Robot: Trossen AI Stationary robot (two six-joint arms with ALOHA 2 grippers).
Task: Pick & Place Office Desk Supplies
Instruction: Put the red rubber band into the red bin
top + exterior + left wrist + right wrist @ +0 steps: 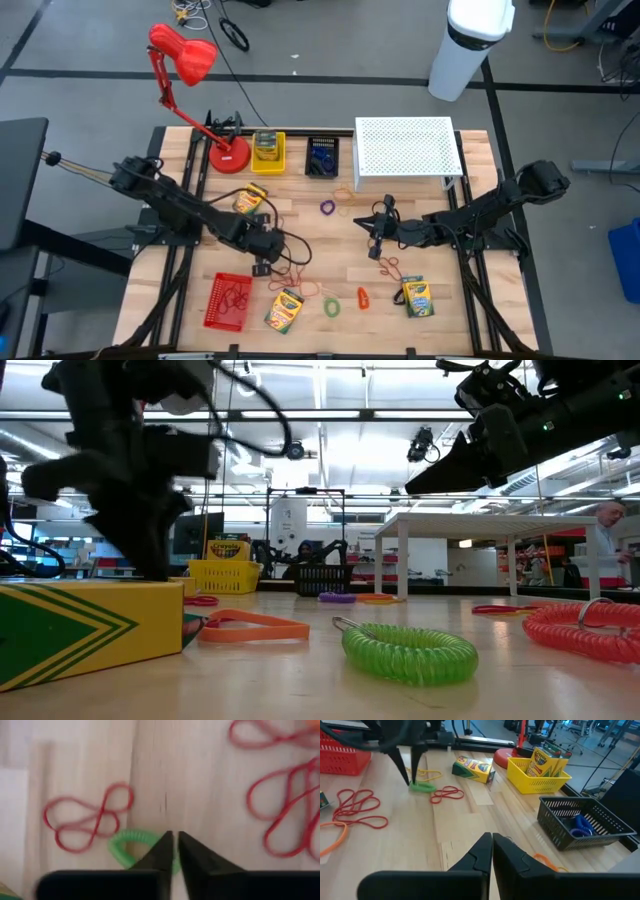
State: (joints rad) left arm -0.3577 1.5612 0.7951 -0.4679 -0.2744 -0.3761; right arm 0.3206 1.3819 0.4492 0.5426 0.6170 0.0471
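Left pincer (175, 834) is pointed steeply down at the worktop (440, 325), tips drawn together and clamped on the rim of a green coil loop (120, 851) that lies flat on the wood. Left arm is stretched diagonally from the left rear edge to mid-worktop, wrist bent down. Red rubber bands (87, 817) are seen just beside that loop.

Right pincer (491, 836) is closed on nothing and held above the wood near the centre. Right arm is extended low from the right edge, pointed across at the left arm.

Front row: red basket (228, 300), front crayon box (284, 310), second green loop (331, 307), orange clip (362, 297), right crayon box (416, 296).

Mid-worktop: tilted crayon box (250, 200) near the left arm, purple loop (327, 208).

Rear row: yellow bin (268, 165) holding a crayon box, black basket (322, 170) with a blue loop inside, white riser (405, 150), red lamp (185, 55).
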